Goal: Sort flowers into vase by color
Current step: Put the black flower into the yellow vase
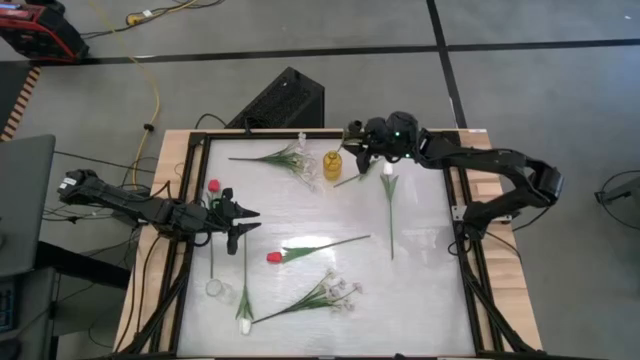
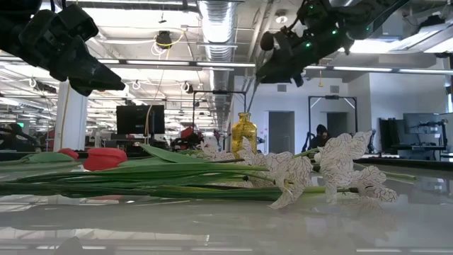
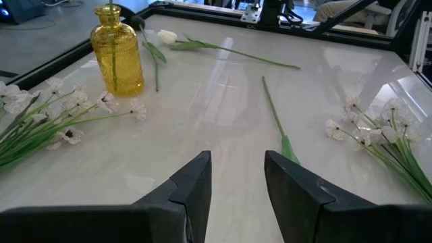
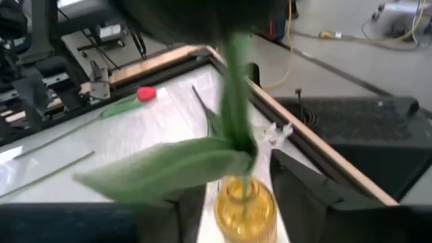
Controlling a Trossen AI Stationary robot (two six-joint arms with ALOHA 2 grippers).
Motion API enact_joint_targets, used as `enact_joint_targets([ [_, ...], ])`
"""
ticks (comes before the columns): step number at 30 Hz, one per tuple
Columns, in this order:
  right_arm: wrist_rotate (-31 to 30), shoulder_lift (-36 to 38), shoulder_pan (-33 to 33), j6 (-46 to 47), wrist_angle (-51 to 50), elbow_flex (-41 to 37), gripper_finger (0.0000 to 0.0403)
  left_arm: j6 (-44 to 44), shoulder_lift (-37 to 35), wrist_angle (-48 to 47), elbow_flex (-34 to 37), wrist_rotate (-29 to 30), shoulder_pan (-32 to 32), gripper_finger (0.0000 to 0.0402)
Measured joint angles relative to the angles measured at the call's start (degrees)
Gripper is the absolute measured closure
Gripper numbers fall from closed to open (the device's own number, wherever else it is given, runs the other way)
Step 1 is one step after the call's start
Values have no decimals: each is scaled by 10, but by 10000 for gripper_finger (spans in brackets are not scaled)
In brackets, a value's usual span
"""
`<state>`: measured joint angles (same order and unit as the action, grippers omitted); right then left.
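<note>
A yellow glass vase (image 1: pixel 333 165) stands near the table's far edge. A green stem with a long leaf (image 4: pixel 235 128) sticks down into its neck, and the flower's head is hidden. My right gripper (image 4: pixel 236 192) is open just above the vase (image 4: pixel 244 209), one finger on each side of that stem; from the level view it hangs over the vase (image 2: pixel 244 131). My left gripper (image 1: pixel 248 221) is open and hovers at the table's left side. On the table lie a red tulip (image 1: pixel 273 257), two white tulips (image 1: pixel 388 171) (image 1: pixel 243 325) and two white sprays (image 1: pixel 290 158) (image 1: pixel 330 293).
A second red bud (image 1: pixel 213 186) lies near the left edge, its stem running to a small clear glass (image 1: pixel 214 288). The table's black frame rail (image 1: pixel 470 250) runs along its right side.
</note>
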<state>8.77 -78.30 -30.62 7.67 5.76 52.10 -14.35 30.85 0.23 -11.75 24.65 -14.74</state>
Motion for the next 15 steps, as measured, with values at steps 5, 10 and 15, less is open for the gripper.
enact_joint_targets([
  [5, 1, 49, 2, 0, -78, 0, 156, 0, 0, 0, 0, 0, 0, 275],
  [10, 3, 110, 3, -1, -163, 0, 148, -1, 0, 1, 0, -2, 0, 275],
  [15, 0, 163, 3, 31, -243, 0, 147, -5, 0, 1, 0, -2, 0, 275],
])
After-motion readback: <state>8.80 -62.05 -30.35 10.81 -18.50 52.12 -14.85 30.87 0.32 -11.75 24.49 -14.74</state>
